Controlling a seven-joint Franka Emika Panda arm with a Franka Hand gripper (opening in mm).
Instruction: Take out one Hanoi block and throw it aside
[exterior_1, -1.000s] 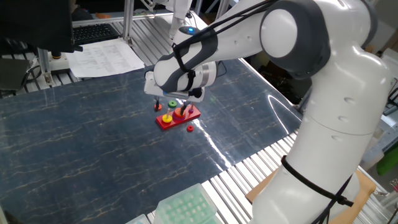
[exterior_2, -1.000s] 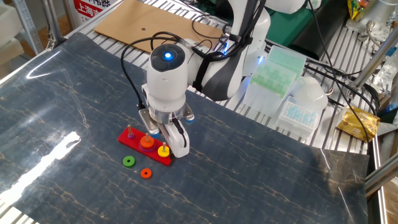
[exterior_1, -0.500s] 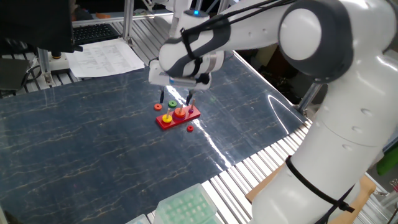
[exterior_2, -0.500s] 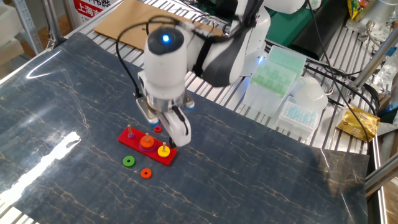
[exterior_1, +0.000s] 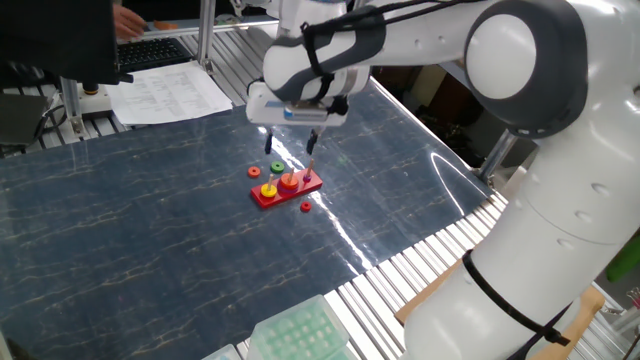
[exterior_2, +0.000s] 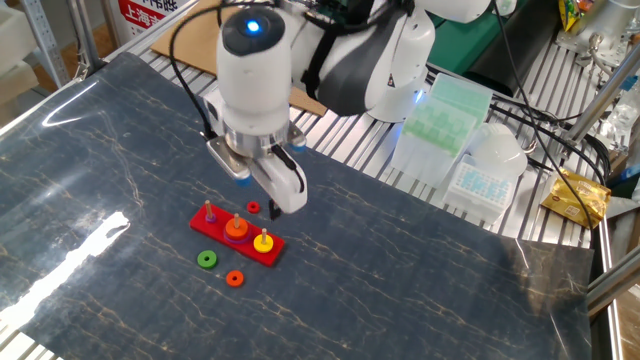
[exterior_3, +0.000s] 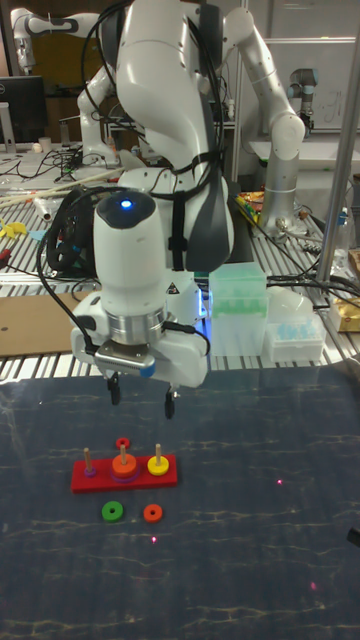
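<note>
The Hanoi block (exterior_3: 157, 465), a small yellow ring, sits on the end peg of the red pegged base (exterior_3: 95, 478); it also shows in the other fixed view (exterior_2: 263, 241) and in one fixed view (exterior_1: 269, 189). An orange ring (exterior_3: 124, 465) is on the middle peg. My gripper (exterior_3: 142, 397) hangs open above the base with nothing between its fingers, well clear of the pegs. From one fixed view the gripper (exterior_1: 290, 157) hovers over the base (exterior_1: 300, 187).
A green ring (exterior_3: 112, 511) and an orange ring (exterior_3: 152, 513) lie loose on the dark mat in front of the base. A small red ring (exterior_3: 122, 443) lies behind it. Pipette-tip boxes (exterior_2: 440, 115) stand beyond the mat's far edge.
The gripper has risen straight up from just over the pegs, with nothing in it. The rings and the base have not moved.
</note>
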